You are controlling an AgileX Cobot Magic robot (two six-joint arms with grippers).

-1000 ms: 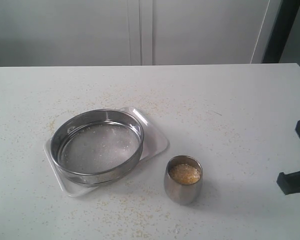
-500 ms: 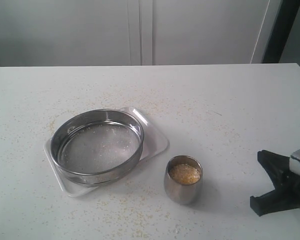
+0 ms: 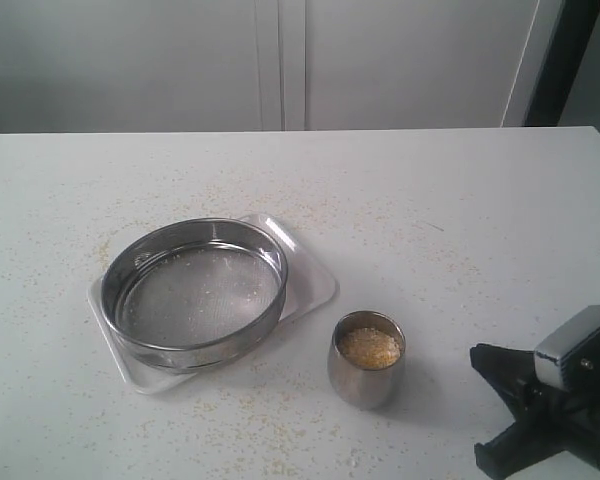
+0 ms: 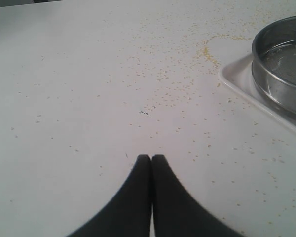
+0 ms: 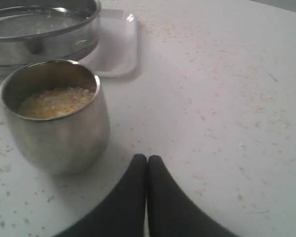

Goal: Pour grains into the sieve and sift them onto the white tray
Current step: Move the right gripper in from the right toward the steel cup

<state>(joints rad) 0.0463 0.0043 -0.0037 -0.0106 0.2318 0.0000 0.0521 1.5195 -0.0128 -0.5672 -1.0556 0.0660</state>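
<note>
The sieve (image 3: 198,296) sits on the white tray (image 3: 306,277), whose bare corner sticks out past the sieve's rim. Near the sieve, off the tray, a steel cup (image 3: 366,378) stands upright and holds the grains (image 3: 369,347). Beyond the cup from the sieve, the right gripper (image 5: 147,159) is over the table, fingertips pressed together. Away from the sieve's other side, the left gripper (image 4: 151,158) is likewise closed tip to tip.

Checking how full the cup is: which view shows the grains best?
The right wrist view: grains sit close up inside the cup. The exterior view shows them small; the left wrist view, not at all.
</note>
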